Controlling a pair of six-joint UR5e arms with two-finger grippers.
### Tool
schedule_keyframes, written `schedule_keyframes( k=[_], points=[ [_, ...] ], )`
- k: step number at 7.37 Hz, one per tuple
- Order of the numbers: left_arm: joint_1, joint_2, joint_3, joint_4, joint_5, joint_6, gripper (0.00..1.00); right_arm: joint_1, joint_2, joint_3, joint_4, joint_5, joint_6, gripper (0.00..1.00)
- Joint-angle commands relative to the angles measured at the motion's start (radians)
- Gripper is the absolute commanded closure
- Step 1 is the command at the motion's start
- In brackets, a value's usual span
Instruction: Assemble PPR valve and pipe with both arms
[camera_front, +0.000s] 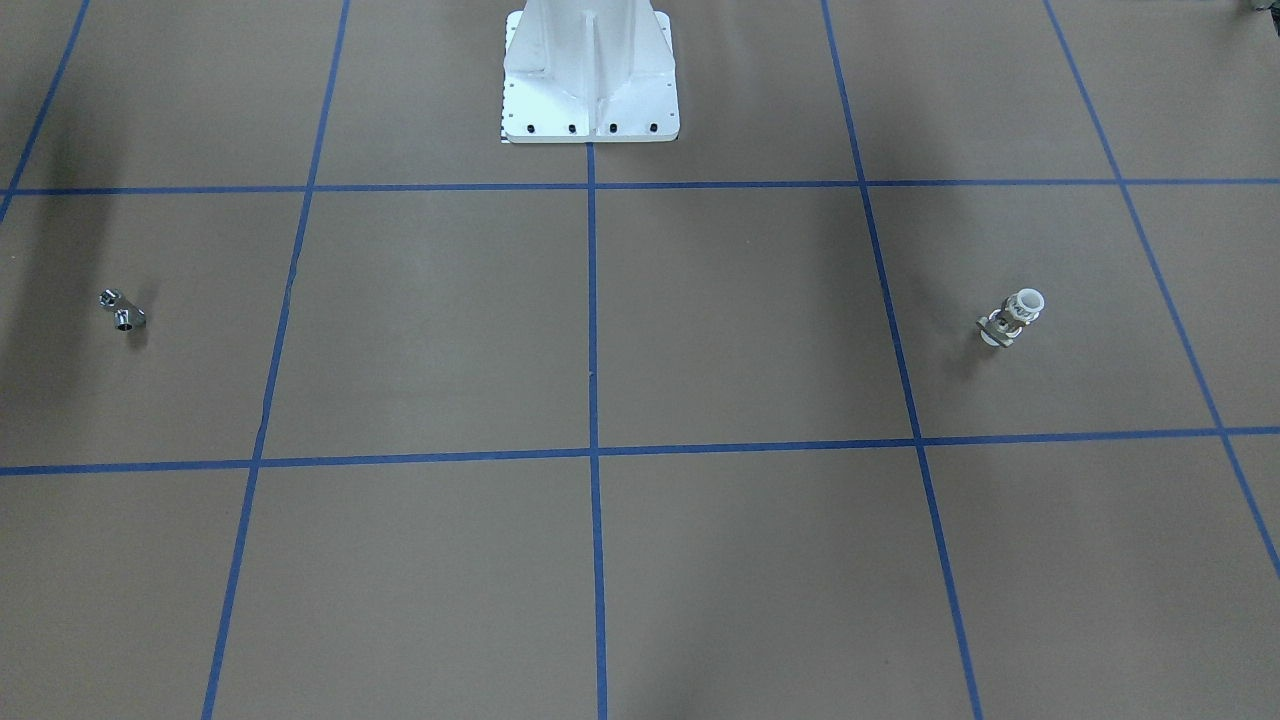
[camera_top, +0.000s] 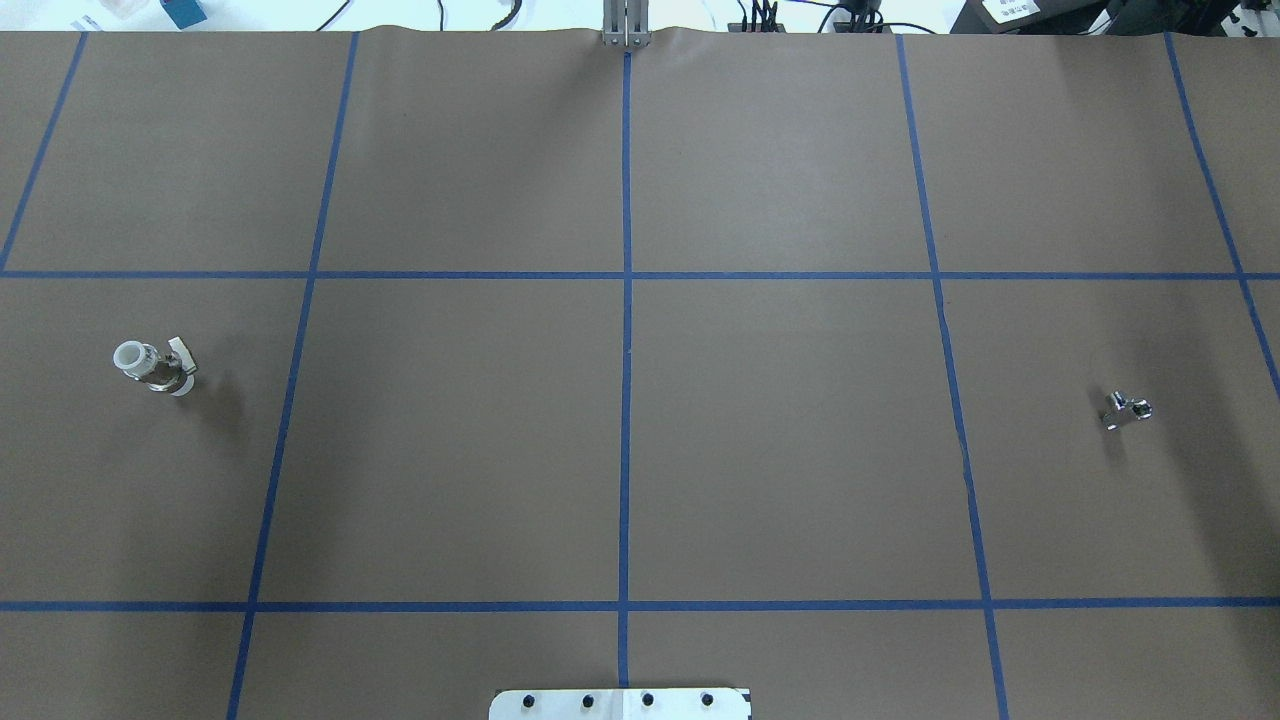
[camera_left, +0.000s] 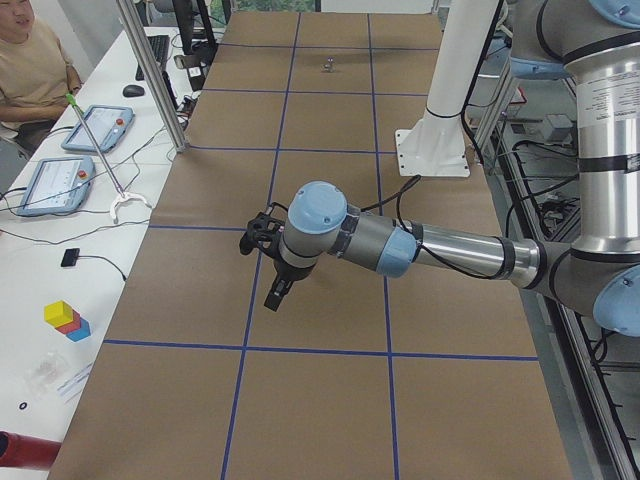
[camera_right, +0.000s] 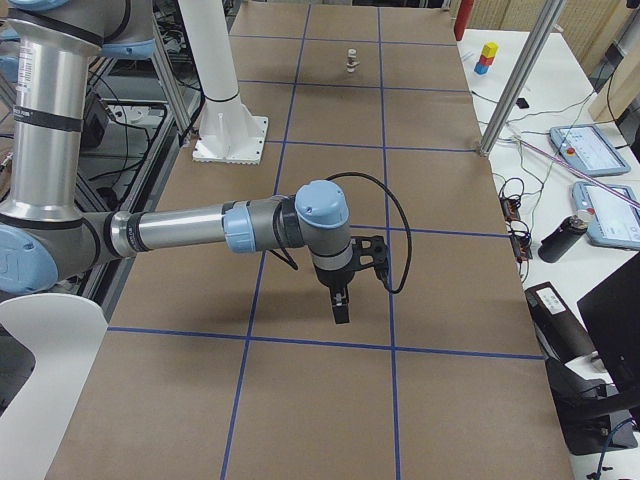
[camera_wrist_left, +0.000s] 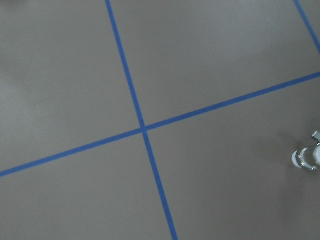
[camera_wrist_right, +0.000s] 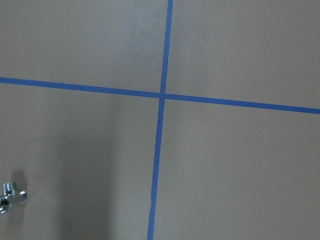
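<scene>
The PPR valve (camera_top: 152, 366), with a white ring end, metal body and pale handle tab, lies on the brown table on my left side. It also shows in the front view (camera_front: 1012, 318) and at the right edge of the left wrist view (camera_wrist_left: 310, 156). The pipe (camera_top: 1128, 408), a small chrome elbow, lies far off on my right side, in the front view (camera_front: 123, 310) and the right wrist view (camera_wrist_right: 11, 196). The left gripper (camera_left: 275, 292) and the right gripper (camera_right: 341, 305) hang above the table, seen only from the sides. Both are open.
The white bolted pedestal base (camera_front: 590, 80) stands at the robot's edge of the table. Blue tape lines (camera_top: 626, 400) divide the brown surface into squares. An operator (camera_left: 30, 60) sits beside tablets at the side bench. An aluminium post (camera_left: 150, 75) stands at the table's edge.
</scene>
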Motion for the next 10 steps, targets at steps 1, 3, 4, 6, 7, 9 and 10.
schedule_keyframes(
  k=[1, 3, 4, 6, 7, 9, 10],
  points=[
    [0.142, -0.022, -0.007, -0.05, -0.078, -0.046, 0.0, -0.042, -0.005, -0.002, 0.046, 0.048, 0.021, 0.0],
    [0.262, -0.044, -0.009, -0.091, -0.026, -0.196, 0.0, -0.045, -0.011, -0.002, 0.05, 0.048, 0.019, 0.0],
    [0.361, -0.044, -0.009, -0.12, 0.03, -0.239, 0.0, -0.045, -0.011, -0.002, 0.05, 0.048, 0.019, 0.0],
    [0.542, -0.046, -0.008, -0.218, 0.199, -0.445, 0.0, -0.045, -0.018, -0.002, 0.048, 0.049, 0.019, 0.0],
    [0.613, -0.064, 0.0, -0.22, 0.244, -0.469, 0.0, -0.045, -0.021, -0.002, 0.05, 0.049, 0.018, 0.0],
    [0.692, -0.096, 0.032, -0.22, 0.334, -0.471, 0.0, -0.045, -0.021, -0.002, 0.05, 0.057, 0.018, 0.0],
    [0.706, -0.131, 0.082, -0.22, 0.347, -0.466, 0.0, -0.045, -0.022, -0.002, 0.05, 0.057, 0.018, 0.0]
  ],
)
